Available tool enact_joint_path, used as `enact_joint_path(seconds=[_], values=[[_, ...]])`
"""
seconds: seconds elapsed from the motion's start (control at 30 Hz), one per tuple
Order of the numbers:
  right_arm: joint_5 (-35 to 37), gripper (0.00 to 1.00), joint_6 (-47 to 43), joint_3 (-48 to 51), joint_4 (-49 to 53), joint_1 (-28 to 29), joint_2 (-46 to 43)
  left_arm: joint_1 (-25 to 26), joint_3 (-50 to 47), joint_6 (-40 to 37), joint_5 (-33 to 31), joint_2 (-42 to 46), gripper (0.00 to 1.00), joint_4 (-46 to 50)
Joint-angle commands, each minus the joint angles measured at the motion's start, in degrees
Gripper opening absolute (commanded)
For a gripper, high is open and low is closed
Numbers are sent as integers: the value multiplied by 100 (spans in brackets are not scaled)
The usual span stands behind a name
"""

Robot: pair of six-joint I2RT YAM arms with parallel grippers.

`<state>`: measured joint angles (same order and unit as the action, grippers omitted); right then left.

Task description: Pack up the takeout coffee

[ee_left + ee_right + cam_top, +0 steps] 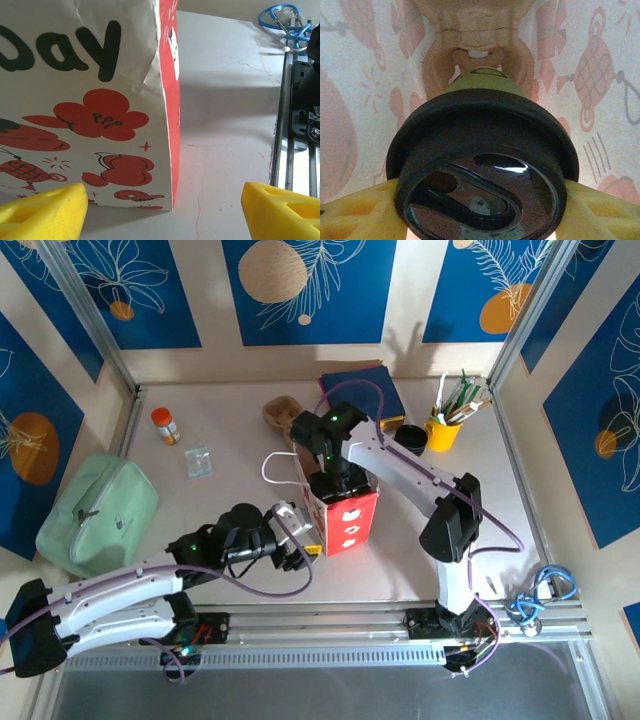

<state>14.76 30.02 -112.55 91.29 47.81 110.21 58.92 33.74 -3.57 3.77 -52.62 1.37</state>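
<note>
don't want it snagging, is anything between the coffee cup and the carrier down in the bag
Nothing visible does. The right claw holds the lidded coffee cup inside the paper bag, and the brown carrier sits right past the cup's base with no object between them.

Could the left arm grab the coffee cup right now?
Probably not: the coffee cup sits inside the paper bag, gripped by the right fingers, and the bag's wall faces the left fingers.

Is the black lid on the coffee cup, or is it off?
On. The black lid covers the top of the green cup, and the right gripper has its yellow fingers on either side.
</note>
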Motion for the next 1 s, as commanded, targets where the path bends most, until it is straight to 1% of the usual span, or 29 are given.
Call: enact_joint_path(seconds=[0.0, 0.5, 0.97], values=[[-81, 62, 65, 96, -110, 45, -353, 41, 26, -117, -53, -76, 80, 38], [12, 61, 18, 589, -685, 14, -685, 39, 181, -156, 0, -227, 81, 80], [-23, 61, -40, 717, -798, -88, -650, 41, 199, -117, -7, -245, 81, 125]])
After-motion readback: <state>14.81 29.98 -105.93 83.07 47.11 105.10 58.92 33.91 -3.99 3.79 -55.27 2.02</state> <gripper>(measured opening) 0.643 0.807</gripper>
